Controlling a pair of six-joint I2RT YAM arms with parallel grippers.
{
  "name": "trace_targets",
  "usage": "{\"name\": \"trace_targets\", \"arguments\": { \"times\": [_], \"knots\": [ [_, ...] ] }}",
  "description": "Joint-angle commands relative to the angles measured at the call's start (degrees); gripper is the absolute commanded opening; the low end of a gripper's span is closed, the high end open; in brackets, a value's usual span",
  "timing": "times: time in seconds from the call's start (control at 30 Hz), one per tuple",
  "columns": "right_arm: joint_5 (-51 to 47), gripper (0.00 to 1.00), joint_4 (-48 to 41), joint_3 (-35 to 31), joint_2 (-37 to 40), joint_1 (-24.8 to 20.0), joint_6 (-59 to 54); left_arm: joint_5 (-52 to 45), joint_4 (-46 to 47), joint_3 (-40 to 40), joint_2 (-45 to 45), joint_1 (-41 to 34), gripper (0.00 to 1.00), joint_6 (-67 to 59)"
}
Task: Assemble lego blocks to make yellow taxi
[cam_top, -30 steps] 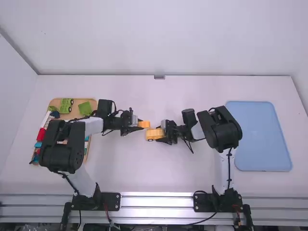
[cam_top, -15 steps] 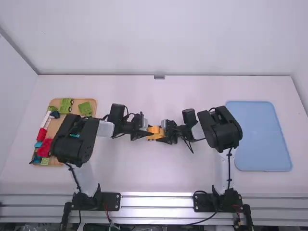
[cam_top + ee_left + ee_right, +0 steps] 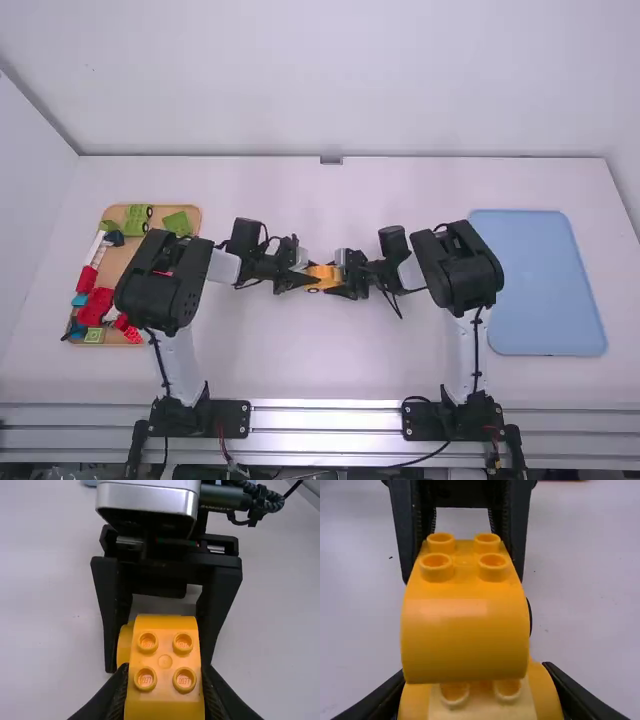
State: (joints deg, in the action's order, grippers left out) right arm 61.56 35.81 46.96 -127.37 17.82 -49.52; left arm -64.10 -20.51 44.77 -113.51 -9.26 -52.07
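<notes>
Here, faintly lettered yellow studs (image 3: 183, 642)

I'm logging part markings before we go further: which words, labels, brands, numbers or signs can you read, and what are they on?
Upper yellow block: tiny marks inside its studs, too small to read reliably.
Dark fitting on the right arm: small pale lettering, too small to read.
Nothing I can quote with confidence.
</notes>
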Motion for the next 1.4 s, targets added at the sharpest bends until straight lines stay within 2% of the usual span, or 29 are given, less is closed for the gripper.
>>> {"name": "trace_targets", "arguments": {
  "times": [0.0,0.27,0.57,0.73,0.87,1.2,1.37],
  "knots": [
    [0.1,0.59,-0.2,-0.4,-0.5,-0.1,0.3,-2.9,-0.1,0.9,-1.2,0.2,0.02,0.2],
    [0.1,0.59,-0.2,-0.4,-0.5,0.7,0.2,-1.1,1.0,0.9,-1.2,0.0,0.02,0.2],
    [0.1,0.59,0.0,-0.4,-0.5,0.9,0.0,10.2,4.2,0.9,-1.2,-4.2,0.02,0.0],
    [0.0,0.59,0.0,-0.4,-0.5,0.9,0.2,11.7,6.7,0.9,-1.2,-4.7,0.02,-1.0],
    [0.0,0.59,0.0,-0.4,-0.5,0.9,0.0,13.5,11.2,0.9,-1.2,-4.9,0.02,-6.5],
    [-0.1,0.60,0.0,-0.4,-0.5,0.9,0.0,20.7,14.2,0.9,-1.2,-8.6,0.02,-6.4],
    [-0.1,0.59,0.0,-0.4,-0.5,0.9,0.1,27.2,14.3,1.0,-1.2,-10.3,0.02,-3.7]
  ]
}}
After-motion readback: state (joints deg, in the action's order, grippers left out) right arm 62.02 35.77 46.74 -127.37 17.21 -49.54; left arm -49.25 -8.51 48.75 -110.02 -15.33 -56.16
